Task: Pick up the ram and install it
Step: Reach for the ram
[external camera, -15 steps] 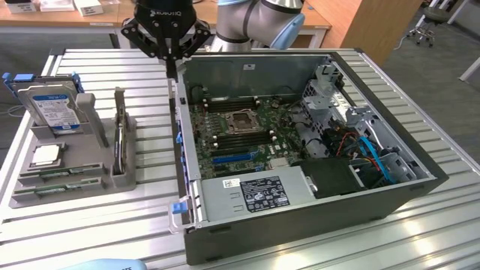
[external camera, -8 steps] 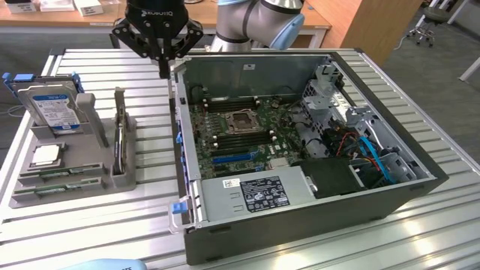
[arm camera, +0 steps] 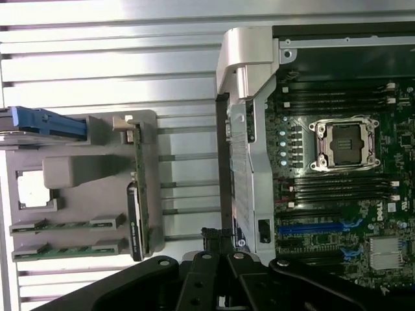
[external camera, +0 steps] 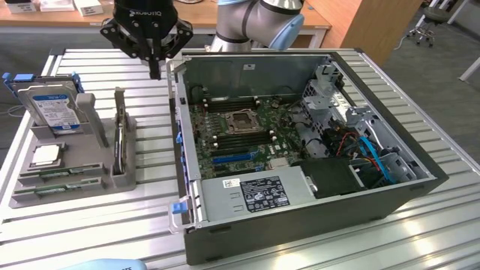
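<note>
slim green ram (external camera: 64, 171) in seemingly plastic tray (external camera: 123, 174)

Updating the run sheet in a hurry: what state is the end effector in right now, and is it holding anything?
End effector: closed, holding nothing.

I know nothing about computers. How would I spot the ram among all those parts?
Find the grey parts tray on the table, at the exterior view's left of the open computer case. At its near end, in front of the square silver processor chip, lies the ram: two long, thin green sticks side by side, unlike the bulky blue-labelled hard drive standing further back.
</note>
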`<state>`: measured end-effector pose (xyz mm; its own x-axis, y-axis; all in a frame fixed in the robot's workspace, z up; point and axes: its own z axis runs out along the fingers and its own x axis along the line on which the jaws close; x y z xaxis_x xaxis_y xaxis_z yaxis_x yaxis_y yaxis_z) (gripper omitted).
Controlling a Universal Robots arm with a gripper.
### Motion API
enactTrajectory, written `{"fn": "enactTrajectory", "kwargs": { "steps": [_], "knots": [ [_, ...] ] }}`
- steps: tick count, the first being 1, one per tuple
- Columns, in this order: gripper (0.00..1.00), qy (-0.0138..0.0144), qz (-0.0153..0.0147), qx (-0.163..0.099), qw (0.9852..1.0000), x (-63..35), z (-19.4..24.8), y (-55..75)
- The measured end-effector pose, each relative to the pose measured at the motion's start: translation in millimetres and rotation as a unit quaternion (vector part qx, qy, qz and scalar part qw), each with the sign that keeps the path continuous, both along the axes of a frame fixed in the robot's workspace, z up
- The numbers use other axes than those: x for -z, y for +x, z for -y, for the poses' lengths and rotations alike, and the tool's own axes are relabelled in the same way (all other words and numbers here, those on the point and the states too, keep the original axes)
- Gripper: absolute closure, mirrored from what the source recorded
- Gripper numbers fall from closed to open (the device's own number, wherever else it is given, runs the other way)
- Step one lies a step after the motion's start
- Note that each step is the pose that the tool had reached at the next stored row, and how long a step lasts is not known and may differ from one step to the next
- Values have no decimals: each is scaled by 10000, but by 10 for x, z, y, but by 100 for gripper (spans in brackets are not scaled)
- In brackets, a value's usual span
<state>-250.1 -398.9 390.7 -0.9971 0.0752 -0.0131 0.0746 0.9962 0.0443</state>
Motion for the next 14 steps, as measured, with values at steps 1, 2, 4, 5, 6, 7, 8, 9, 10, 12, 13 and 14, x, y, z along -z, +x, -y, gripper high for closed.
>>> {"fn": "enactTrajectory", "kwargs": {
  "steps": [1, 2, 4, 5, 6, 7, 8, 9, 10, 12, 13, 14],
  "knots": [
    [90, 0, -1, 0, 10000, 0, 0, -21],
    [90, 0, -2, 0, 10000, 1, 0, -42],
    [90, 0, -4, 1, 10000, 2, 0, -84],
    [90, 0, -5, 1, 10000, 2, 0, -106],
    [90, 0, -5, 0, 10000, 3, 0, -130],
    [90, 0, -6, 0, 10000, 3, 0, -152],
    [90, 0, -7, 0, 10000, 4, 0, -175],
    [90, 0, -8, 0, 10000, 5, 0, -197],
    [90, 0, -10, 0, 10000, 5, 0, -219],
    [90, 0, -12, 0, 10000, 6, 0, -264],
    [90, 0, -13, 1, 10000, 7, 0, -286],
    [90, 0, -15, 1, 10000, 7, 0, -309]
  ]
}}
